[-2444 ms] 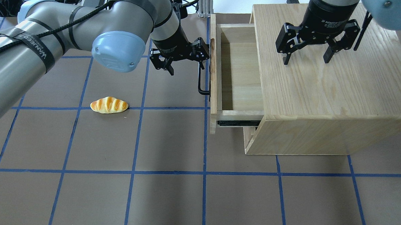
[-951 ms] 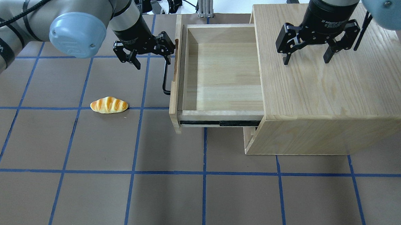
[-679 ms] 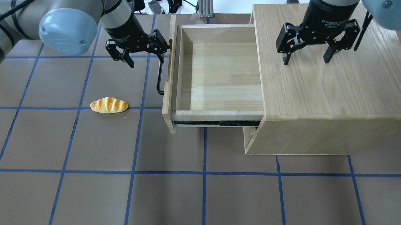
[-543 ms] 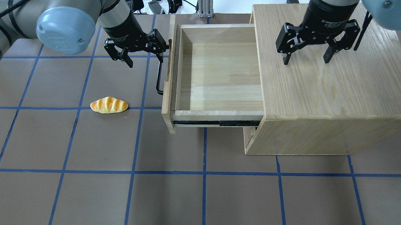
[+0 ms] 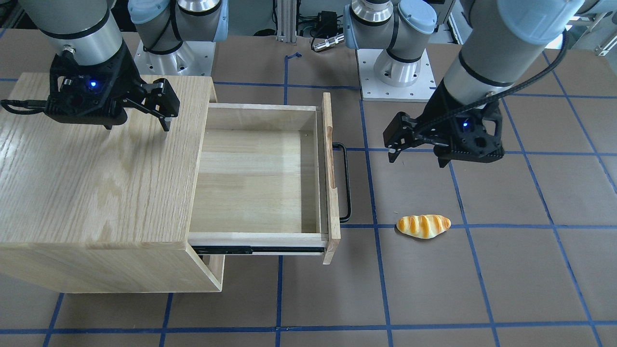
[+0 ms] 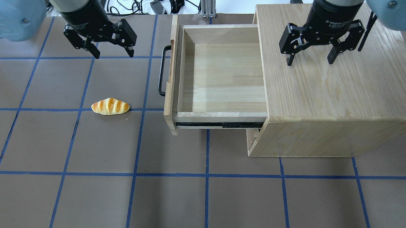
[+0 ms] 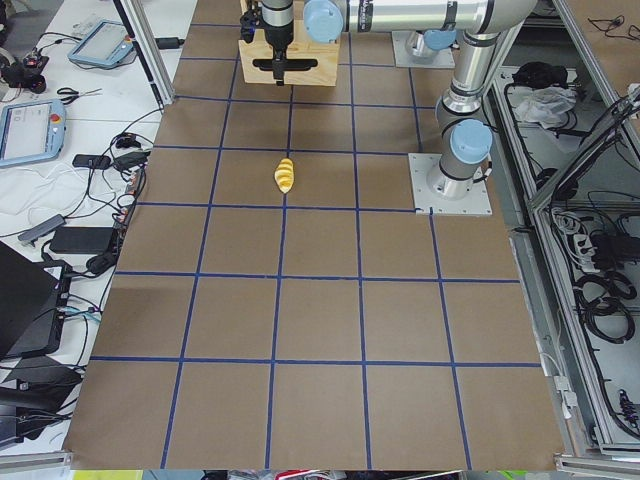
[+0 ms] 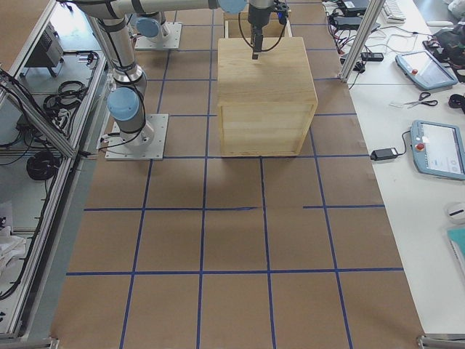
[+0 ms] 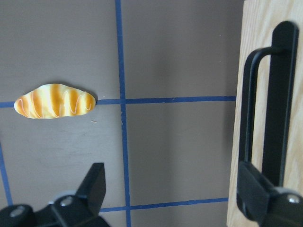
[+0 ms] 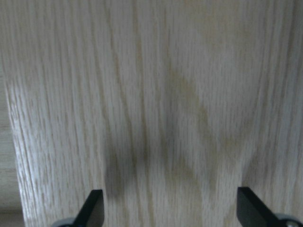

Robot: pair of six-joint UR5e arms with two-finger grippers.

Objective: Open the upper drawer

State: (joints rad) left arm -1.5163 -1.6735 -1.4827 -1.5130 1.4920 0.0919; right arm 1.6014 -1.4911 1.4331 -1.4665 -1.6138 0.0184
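The upper drawer [image 6: 221,77] stands pulled far out of the oak cabinet [image 6: 327,85], its pale plank bottom bare; it also shows in the front-facing view [image 5: 255,178]. Its black bar handle [image 6: 162,71] on the front panel [image 6: 169,92] is free. My left gripper [image 6: 113,54] is open and empty, to the left of the handle and apart from it. In the left wrist view the handle [image 9: 279,94] sits at the right, by one fingertip [image 9: 251,189]. My right gripper [image 6: 309,62] is open and empty just above the cabinet top [image 10: 151,94].
A toy bread roll [image 6: 110,106] lies on the brown table left of the drawer front, also seen in the left wrist view [image 9: 54,100]. The cabinet's lower front panel [image 6: 253,138] stays shut under the drawer. Blue tape lines grid the table [image 6: 171,201].
The drawer slid further out to the left, then stopped. My left gripper let go of the handle and moved left, away from it. The right gripper has not moved.
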